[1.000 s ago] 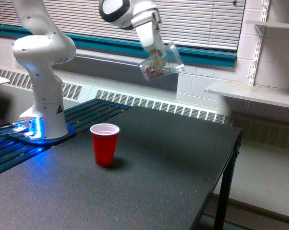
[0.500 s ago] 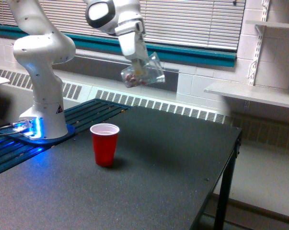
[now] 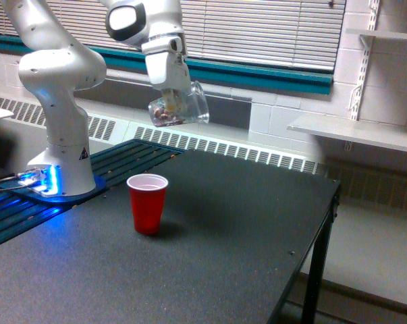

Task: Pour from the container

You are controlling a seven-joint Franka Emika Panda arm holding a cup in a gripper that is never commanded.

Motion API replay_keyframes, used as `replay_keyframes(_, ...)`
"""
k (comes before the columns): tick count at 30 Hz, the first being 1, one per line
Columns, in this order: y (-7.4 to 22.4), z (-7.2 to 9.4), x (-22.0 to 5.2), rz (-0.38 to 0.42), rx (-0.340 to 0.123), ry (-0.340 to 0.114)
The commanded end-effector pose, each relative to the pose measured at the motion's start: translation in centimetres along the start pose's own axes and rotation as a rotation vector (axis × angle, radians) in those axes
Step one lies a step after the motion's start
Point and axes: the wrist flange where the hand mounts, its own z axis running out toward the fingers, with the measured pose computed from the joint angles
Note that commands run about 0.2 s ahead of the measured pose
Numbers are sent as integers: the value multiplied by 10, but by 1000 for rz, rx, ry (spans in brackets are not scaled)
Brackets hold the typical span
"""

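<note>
Gripper clamped on clear cup – tilted, brownish bits inside. It hangs above & apart from red cup on table.

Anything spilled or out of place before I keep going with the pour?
Nothing stands out. The gripper holds the clear container tilted in the air, its brownish pieces inside. The red cup stands upright on the black table, with no spill visible.
</note>
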Motion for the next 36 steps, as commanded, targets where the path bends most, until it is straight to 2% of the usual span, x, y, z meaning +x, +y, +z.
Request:
replay_keyframes(1,14,7,-15,29,-40,-39)
replay_keyframes(6,23,9,-22,37,-57,-57)
replay_keyframes(21,40,-2,-29,72,-109,-108)
replay_keyframes(36,49,-9,-35,90,-144,-134)
